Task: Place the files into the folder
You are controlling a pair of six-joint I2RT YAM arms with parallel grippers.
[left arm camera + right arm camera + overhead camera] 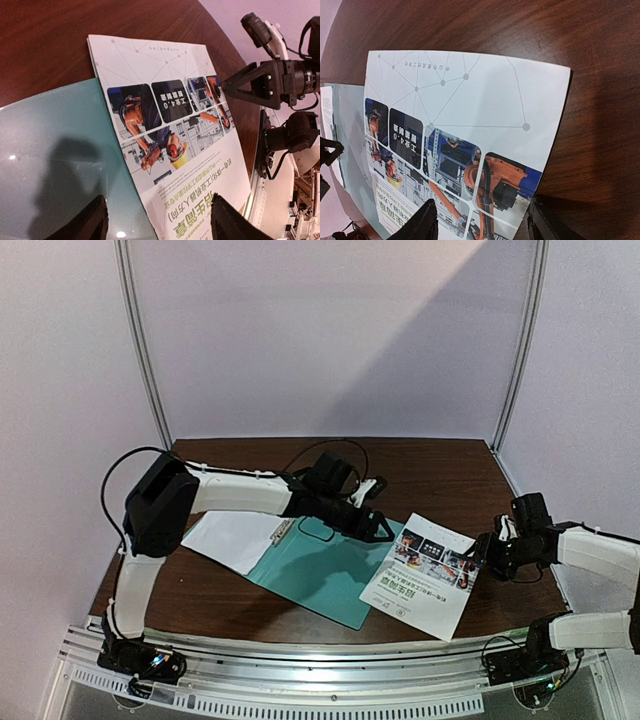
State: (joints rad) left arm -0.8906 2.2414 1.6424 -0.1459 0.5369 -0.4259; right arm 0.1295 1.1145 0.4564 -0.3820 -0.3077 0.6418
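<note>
1. Two sheets are to be filed, and only the plain one looks filed. I judge the task to be about halfway.
2. The folder [315,570] lies flat on the worktop [440,475] with its teal face up. Its clip [284,531] sits at the upper left edge of the teal half.
3. The plain sheet [230,538] lies to the left of the folder's teal half and meets it along the spine by the clip. This sheet rests on the left half of the open folder. I cannot tell whether any of its edge is tucked under the clip.
4. The colour sheet [425,575] lies askew across the folder's right edge. Its left part overlaps the teal surface, and the rest is on the worktop towards the right arm.
5. The left fingers [92,225] hang above the folder near the colour sheet's left edge. They are spread wide and hold nothing.
6. The right fingers [417,227] are also spread wide, with the nearest corner of the colour sheet lying between them. They are not closed on the paper. I cannot tell whether either one touches it.
7. What is left, as I judge it, is to bring the colour sheet fully and squarely onto the folder. The plain sheet is already in the folder, and both probably need securing at the clip.
</note>
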